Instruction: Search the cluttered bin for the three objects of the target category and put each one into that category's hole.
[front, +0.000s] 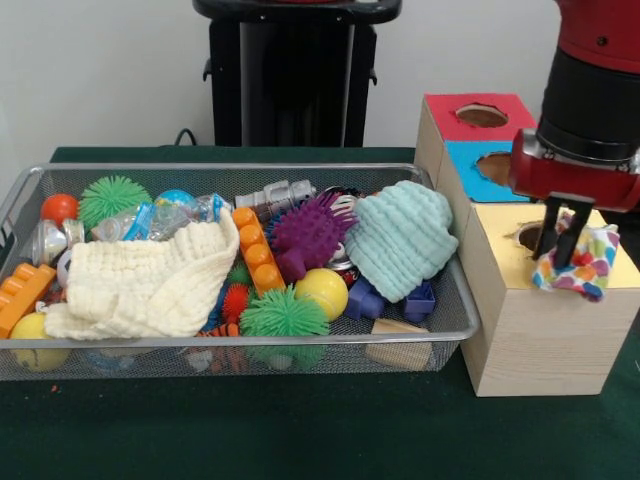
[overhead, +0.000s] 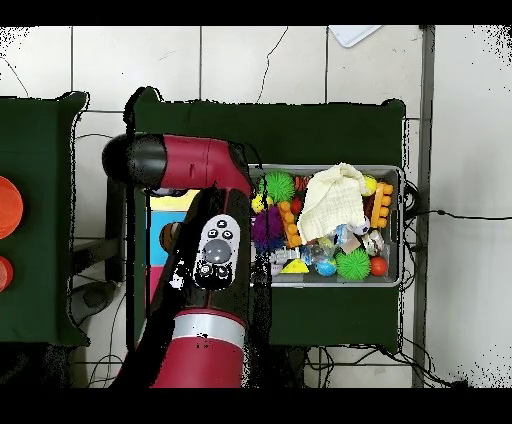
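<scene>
My gripper (front: 560, 238) hangs over the yellow-topped wooden box (front: 545, 330) at the right. It is shut on a white cloth piece with coloured dots (front: 582, 265), held just above the yellow top beside the round hole (front: 528, 237), which the fingers partly hide. The silver wire-mesh bin (front: 240, 345) lies to the left, full of toys; it also shows in the overhead view (overhead: 400, 225). No other dotted cloth shows in the bin. In the overhead view the arm (overhead: 205, 250) covers the gripper and most of the boxes.
In the bin lie a cream knit cloth (front: 150, 285), a mint knit cloth (front: 400, 240), a purple spiky ball (front: 310, 232), a yellow ball (front: 322, 292) and an orange brick strip (front: 255, 250). Blue-topped (front: 472, 160) and red-topped (front: 478, 115) boxes stand behind the yellow one.
</scene>
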